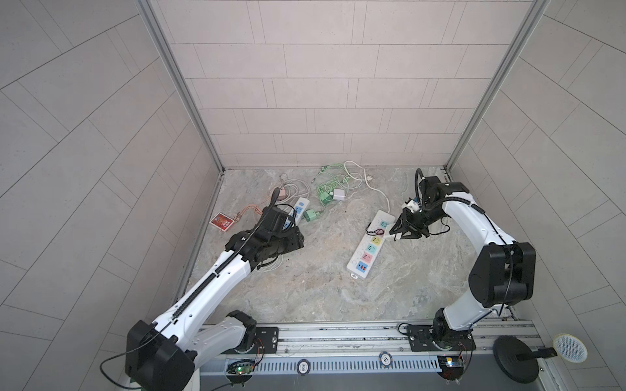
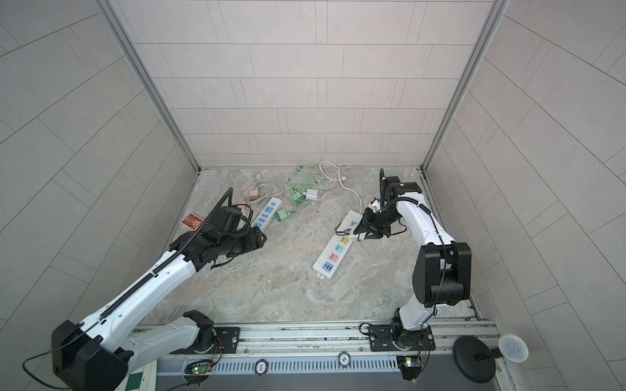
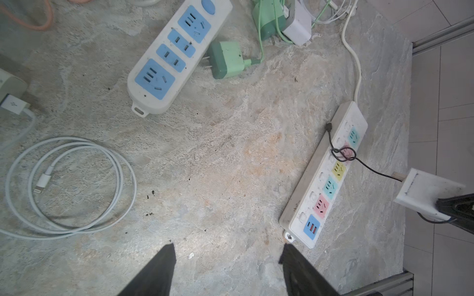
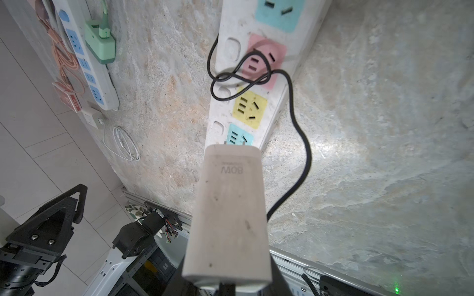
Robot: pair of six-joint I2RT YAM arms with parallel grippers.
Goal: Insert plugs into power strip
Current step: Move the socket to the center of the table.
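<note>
One white charger (image 4: 228, 212) sits clamped in the right gripper (image 1: 398, 234), right of mid-frame, near the pastel power strip (image 1: 367, 250). Left gripper (image 3: 227, 248) has its fingers apart, empty.

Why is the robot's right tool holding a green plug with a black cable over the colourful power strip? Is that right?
Not quite: the plug is white, not green. The right wrist view shows the right tool holding a white plug with a black cable over the colourful power strip.
</note>
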